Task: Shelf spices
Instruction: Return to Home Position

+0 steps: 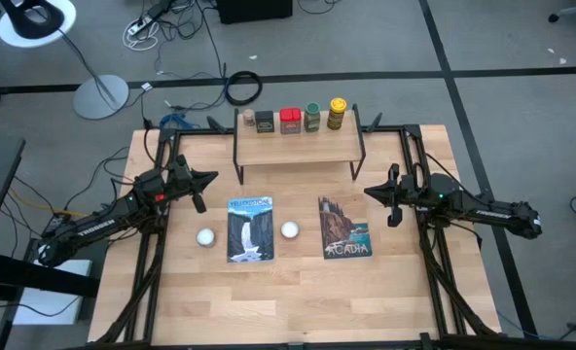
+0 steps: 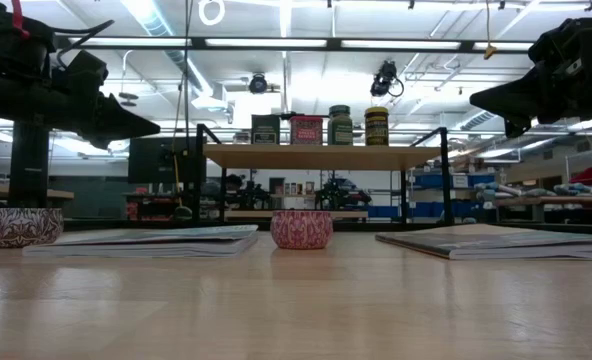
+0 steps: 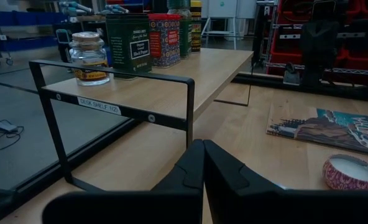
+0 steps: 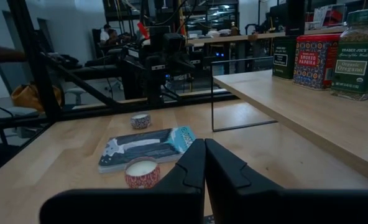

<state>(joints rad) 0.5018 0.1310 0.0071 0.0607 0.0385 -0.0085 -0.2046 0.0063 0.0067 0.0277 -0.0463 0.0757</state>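
Your left gripper (image 1: 206, 179) hangs at nine o'clock over the table (image 1: 298, 301), its fingers pressed together on nothing. At twelve o'clock the shelf (image 1: 298, 146) carries all five spices in a row: small glass jar (image 1: 248, 119), dark square tin (image 1: 265, 122), red printed tin (image 1: 289, 120), green jar (image 1: 312, 117), yellow-capped jar (image 1: 337, 113) (the row sits along the far edge). The right gripper (image 1: 374, 192), at three o'clock, is likewise closed and empty.

The risk, as I judge it: swing either arm toward twelve and you clip the shelf's thin black metal legs, and the smooth wooden board lets light tins slide or topple. The flat glossy books (image 1: 249, 228) and small round candles (image 1: 205, 236) lie low between the arms.
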